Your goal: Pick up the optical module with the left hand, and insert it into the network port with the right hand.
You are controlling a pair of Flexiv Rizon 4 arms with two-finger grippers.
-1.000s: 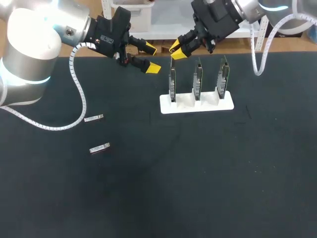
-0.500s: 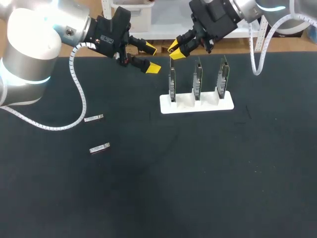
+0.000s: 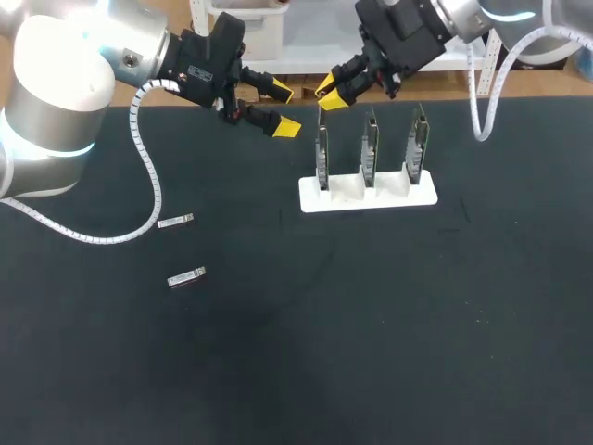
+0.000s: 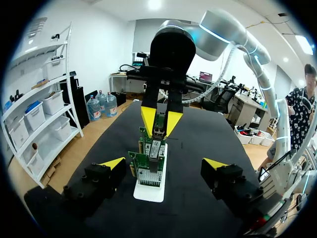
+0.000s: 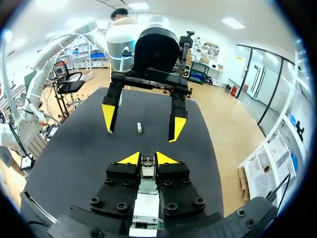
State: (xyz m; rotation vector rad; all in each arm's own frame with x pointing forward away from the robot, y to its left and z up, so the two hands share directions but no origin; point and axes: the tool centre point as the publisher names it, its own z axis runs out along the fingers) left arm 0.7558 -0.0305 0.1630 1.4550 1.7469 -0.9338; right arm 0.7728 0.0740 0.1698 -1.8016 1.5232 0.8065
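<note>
My right gripper (image 3: 332,96) hovers over the leftmost of three upright network cards (image 3: 322,158) in a white stand (image 3: 398,197). In the right wrist view its yellow tips (image 5: 130,158) are shut on a small metal optical module (image 5: 147,161), right above the green card (image 5: 145,186). My left gripper (image 3: 283,109) hangs open and empty just left of the stand, facing it. The left wrist view looks along the row of cards (image 4: 149,171) to the right gripper (image 4: 159,121) beyond.
Two more optical modules lie on the black mat at the left, one (image 3: 175,222) further back and one (image 3: 186,277) nearer. The other two cards (image 3: 370,148) (image 3: 416,146) stand to the right in the same stand. My left arm's white cable (image 3: 148,176) trails over the mat.
My right gripper has barely moved above the leftmost card. The left arm has not moved.
</note>
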